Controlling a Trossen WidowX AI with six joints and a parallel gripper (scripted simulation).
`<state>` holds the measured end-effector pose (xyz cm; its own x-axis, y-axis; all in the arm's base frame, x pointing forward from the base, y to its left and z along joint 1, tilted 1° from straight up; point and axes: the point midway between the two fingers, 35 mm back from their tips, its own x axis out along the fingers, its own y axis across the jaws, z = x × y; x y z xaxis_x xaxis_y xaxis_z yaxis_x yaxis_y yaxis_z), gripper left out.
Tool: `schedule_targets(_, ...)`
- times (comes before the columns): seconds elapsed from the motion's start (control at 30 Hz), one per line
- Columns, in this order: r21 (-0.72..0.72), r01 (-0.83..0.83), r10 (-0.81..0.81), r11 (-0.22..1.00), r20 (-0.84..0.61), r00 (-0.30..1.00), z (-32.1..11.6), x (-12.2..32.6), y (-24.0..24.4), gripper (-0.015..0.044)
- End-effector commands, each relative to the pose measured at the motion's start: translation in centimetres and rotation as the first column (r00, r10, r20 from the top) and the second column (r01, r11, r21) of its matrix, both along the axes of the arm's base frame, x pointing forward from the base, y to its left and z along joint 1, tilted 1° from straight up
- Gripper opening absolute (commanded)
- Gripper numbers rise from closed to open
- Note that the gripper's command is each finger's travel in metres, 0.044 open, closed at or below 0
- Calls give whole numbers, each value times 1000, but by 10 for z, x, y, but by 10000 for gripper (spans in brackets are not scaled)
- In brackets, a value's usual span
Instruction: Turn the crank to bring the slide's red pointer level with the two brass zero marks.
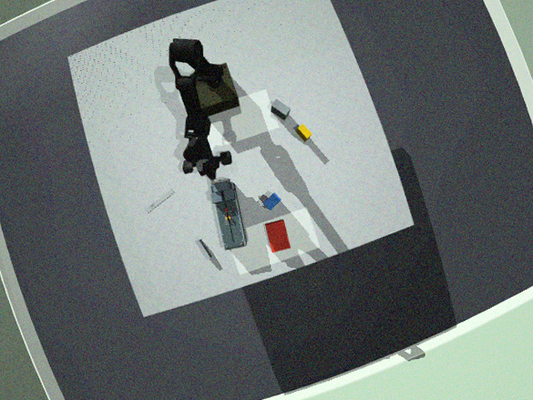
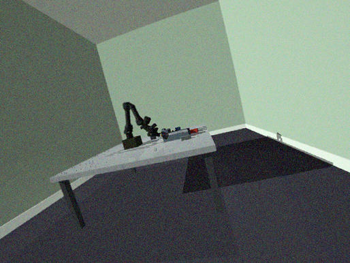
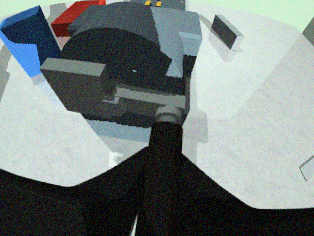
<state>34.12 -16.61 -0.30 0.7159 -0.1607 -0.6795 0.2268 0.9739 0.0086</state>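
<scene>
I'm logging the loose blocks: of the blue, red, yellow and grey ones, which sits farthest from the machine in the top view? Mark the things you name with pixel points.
The grey block (image 1: pixel 279 109), beside the arm's base; the yellow one (image 1: pixel 304 131) is nearer the machine (image 1: pixel 240 226).

Arm (image 1: pixel 195 108) (image 2: pixel 132 112) arched, wrist tilted down; fingers nearly shut (clamped on crank handle).

A black robot arm (image 2: pixel 139 118) bends over a pale table (image 2: pixel 131 163), reaching toward a grey machine (image 2: pixel 176 135), with a red block (image 2: pixel 194 131) just beyond the machine's far end
</scene>
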Motion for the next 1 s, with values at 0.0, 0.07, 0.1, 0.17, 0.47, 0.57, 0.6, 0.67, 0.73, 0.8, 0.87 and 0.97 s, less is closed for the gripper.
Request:
schedule_targets(0.0,-1,2,-2,1000,-8,1000,-10,1,1,0)
schedule_targets(0.07,-1,2,-2,1000,-8,1000,-12,1,2,0)
schedule_targets(0.1,-1,2,-2,1000,-8,1000,-11,1,2,0)
schedule_targets(0.17,-1,2,-2,1000,-8,1000,-11,1,3,0)
schedule_targets(0.47,-1,2,-2,1000,-8,1000,-11,1,3,0)
schedule_targets(0.57,-1,2,-2,1000,-8,1000,-11,1,3,0)
schedule_targets(0.6,-1,2,-2,1000,-8,1000,-11,1,3,0)
schedule_targets(0.67,-1,2,-2,1000,-8,1000,-11,1,3,0)
schedule_targets(0.73,-1,2,-2,1000,-8,1000,-11,1,3,0)
schedule_targets(0.8,-1,2,-2,1000,-8,1000,-11,1,3,0)
schedule_targets(0.87,-1,2,-2,1000,-8,1000,-11,1,3,0)
schedule_targets(0.97,-1,2,-2,1000,-8,1000,-11,1,3,0)
